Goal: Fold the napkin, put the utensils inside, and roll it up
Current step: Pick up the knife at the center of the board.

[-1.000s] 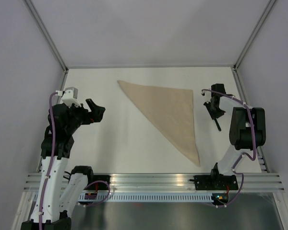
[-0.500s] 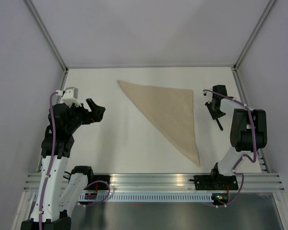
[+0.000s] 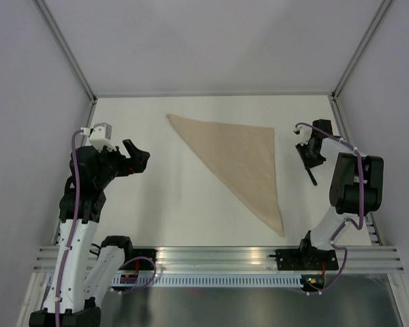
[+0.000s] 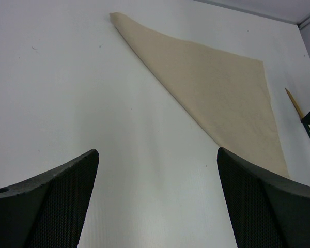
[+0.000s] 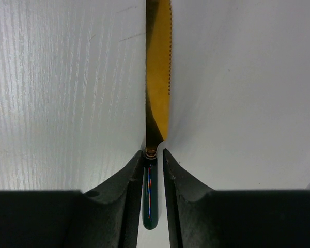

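The beige napkin (image 3: 238, 160) lies folded into a triangle in the middle of the table; it also shows in the left wrist view (image 4: 212, 88). The knife (image 3: 312, 177), with a yellow-orange blade (image 5: 158, 77) and a dark handle, is to the right of the napkin and also shows in the left wrist view (image 4: 298, 106). My right gripper (image 3: 309, 162) is closed round the knife's handle where it meets the blade (image 5: 154, 152). My left gripper (image 3: 138, 158) hangs open and empty over bare table left of the napkin (image 4: 157, 155).
The white table (image 3: 157, 197) is walled by metal frame posts at the back corners. An aluminium rail (image 3: 218, 259) with cables runs along the near edge. The knife lies close to the table's right edge.
My right gripper and the knife have shifted slightly to the right. The left arm and the napkin have not moved.
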### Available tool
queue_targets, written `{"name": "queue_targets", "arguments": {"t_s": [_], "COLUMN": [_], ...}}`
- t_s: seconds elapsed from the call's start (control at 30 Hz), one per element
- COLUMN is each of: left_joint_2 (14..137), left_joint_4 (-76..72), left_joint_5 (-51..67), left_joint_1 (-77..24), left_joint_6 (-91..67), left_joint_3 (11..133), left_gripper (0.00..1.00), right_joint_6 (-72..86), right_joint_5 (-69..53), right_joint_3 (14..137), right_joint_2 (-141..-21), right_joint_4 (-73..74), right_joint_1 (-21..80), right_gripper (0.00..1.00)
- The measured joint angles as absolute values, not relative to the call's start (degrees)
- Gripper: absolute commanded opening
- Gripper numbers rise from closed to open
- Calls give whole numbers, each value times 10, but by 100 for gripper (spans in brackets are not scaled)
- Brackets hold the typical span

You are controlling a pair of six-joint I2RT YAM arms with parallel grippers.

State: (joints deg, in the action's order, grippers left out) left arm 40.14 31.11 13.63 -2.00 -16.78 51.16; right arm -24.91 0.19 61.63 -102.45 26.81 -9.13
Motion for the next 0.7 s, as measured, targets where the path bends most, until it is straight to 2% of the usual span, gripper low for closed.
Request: {"name": "queue_targets", "arguments": {"t_s": [0.33, 0.4, 0.5, 0.7], "left_joint_2": [408, 408, 408, 408], "left_joint_4": [311, 311, 311, 311], "left_joint_5": [136, 136, 136, 135], "left_joint_1": [-20, -20, -20, -20], "left_joint_6": [-168, -168, -168, -168], "left_joint_3": [512, 512, 512, 512], "left_gripper": [100, 100, 100, 100], "right_joint_6": [-255, -255, -258, -258], "right_joint_5": [-40, -49, -56, -62], "right_joint_3": [615, 615, 617, 624], "right_joint_2": [-1025, -1025, -1026, -1029], "right_joint_4": [270, 270, 273, 280], "right_joint_1": [-111, -116, -119, -122], "right_gripper": [25, 20, 1, 0]}}
